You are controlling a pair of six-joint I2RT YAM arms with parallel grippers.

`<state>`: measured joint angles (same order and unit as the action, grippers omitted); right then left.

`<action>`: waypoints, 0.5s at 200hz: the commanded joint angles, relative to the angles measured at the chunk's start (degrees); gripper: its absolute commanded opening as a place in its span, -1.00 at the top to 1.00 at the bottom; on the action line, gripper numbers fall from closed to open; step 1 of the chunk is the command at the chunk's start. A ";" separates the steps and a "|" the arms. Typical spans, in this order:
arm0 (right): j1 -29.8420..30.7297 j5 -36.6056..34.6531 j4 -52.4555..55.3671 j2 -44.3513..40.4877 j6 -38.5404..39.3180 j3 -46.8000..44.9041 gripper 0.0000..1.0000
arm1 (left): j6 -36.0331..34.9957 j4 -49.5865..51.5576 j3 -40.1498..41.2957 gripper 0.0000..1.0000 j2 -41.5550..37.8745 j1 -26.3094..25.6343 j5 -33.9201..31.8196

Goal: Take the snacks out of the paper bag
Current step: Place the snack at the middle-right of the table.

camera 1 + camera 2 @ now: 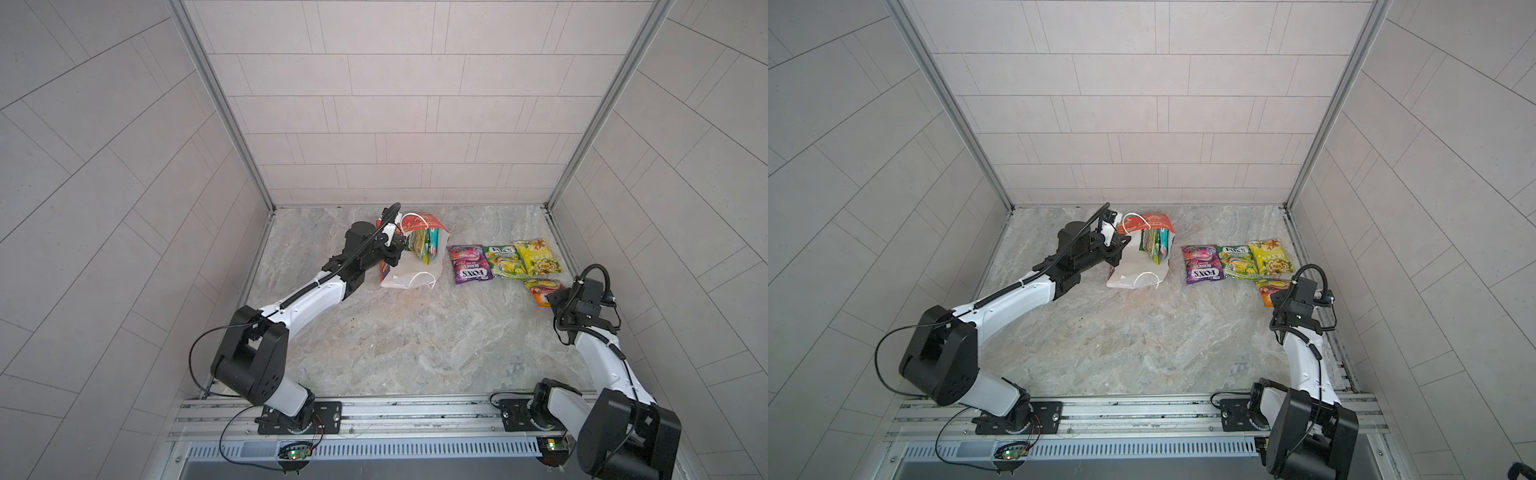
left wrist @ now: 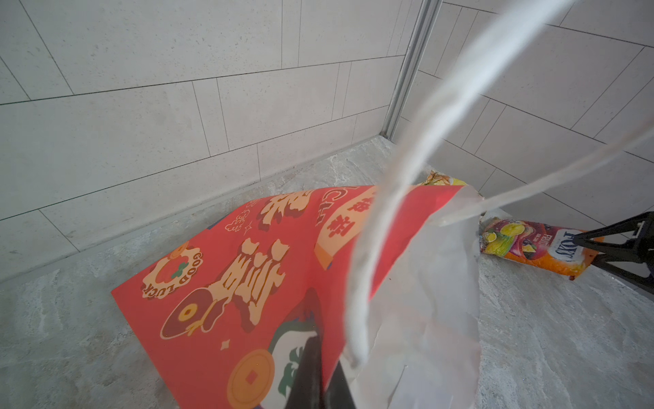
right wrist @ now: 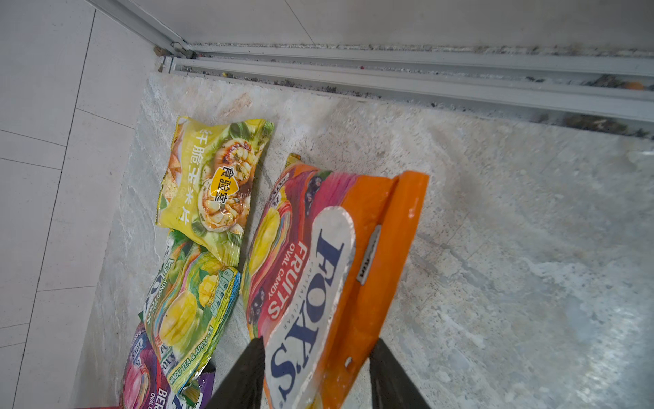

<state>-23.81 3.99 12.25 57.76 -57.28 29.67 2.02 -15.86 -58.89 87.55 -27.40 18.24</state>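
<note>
The red paper bag [image 1: 409,276] [image 1: 1133,272] [image 2: 230,283] stands tilted at the back, white inside showing. My left gripper [image 1: 395,249] [image 1: 1117,249] [image 2: 323,357] is shut on its rim beside a cord handle [image 2: 389,212]. Several snacks [image 1: 424,245] [image 1: 1156,245] stand upright in its mouth. A purple packet [image 1: 469,264], a green one [image 1: 503,262] and a yellow one [image 1: 536,255] lie in a row to the right. My right gripper [image 1: 552,299] [image 3: 317,341] is open, and the orange packet [image 3: 318,265] [image 1: 1268,289] lies between its spread fingers on the table.
Tiled walls close in the marble table [image 1: 415,340] on three sides. A metal rail [image 3: 424,81] runs along the right edge close to the packets. The arm bases sit on the front rail [image 1: 395,415].
</note>
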 commanded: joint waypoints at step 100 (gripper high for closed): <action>-0.62 1.00 9.95 -0.03 2.95 14.49 -0.17 | 0.98 -0.40 0.18 1.00 1.42 0.41 0.93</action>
<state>-24.03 5.56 20.49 57.76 -56.45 41.39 2.15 -16.16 -58.89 88.05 -27.40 18.94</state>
